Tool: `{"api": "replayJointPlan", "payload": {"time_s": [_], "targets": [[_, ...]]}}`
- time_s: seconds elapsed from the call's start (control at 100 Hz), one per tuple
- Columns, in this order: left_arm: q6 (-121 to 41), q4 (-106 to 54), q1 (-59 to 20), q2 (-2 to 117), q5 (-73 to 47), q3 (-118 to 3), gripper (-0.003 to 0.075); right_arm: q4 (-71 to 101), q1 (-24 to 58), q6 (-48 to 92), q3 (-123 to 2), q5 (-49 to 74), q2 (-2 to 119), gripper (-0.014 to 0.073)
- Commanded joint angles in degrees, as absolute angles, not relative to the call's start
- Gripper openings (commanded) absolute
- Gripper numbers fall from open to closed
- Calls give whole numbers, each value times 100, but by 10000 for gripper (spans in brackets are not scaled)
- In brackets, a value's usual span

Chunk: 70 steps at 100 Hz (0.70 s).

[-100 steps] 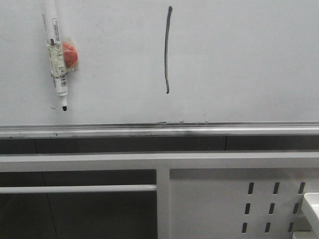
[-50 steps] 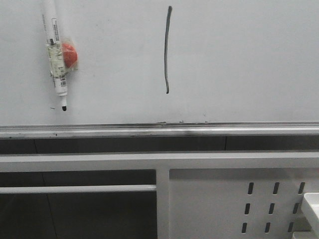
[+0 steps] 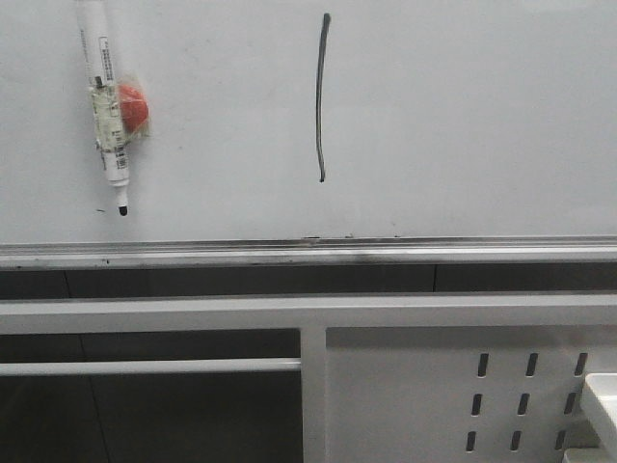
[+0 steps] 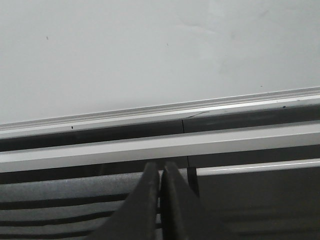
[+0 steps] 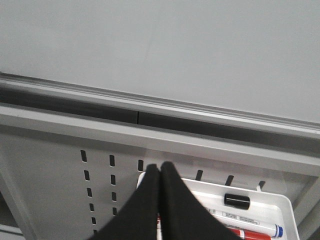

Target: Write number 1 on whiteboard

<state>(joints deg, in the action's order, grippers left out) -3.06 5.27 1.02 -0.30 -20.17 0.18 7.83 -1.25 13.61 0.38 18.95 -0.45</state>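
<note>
Number 1 [image 3: 321,96] sitting finished on whiteboard [image 3: 463,116], upper centre — front view drifting slightly since a second ago, stroke unchanged. Left gripper [image 4: 160,172] and right gripper [image 5: 159,172] hanging below the rail, fingers pressed together, holding nothing — task likely complete.

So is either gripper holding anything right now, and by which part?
Nothing is held. The left gripper and the right gripper are both shut with nothing between their fingers. The marker hangs on the whiteboard by itself.

The number 1 [image 3: 321,96] stands hand-drawn on the whiteboard [image 3: 463,116]. The label print on the marker [image 3: 106,106] is too small to read.
</note>
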Motion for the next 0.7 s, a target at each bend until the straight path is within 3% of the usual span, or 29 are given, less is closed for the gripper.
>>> {"api": "replayJointPlan", "payload": {"time_s": [0.0, 0.17, 0.69], "targets": [[-280, 537, 112, -161, -1778, 220, -20, 793, -222, 1275, 126, 1779, -177, -69], [-280, 537, 112, -161, -1778, 220, -20, 280, -325, 418, 126, 1756, -177, -69], [-280, 537, 112, -161, -1778, 220, -20, 266, -348, 418, 126, 1756, -177, -69]]}}
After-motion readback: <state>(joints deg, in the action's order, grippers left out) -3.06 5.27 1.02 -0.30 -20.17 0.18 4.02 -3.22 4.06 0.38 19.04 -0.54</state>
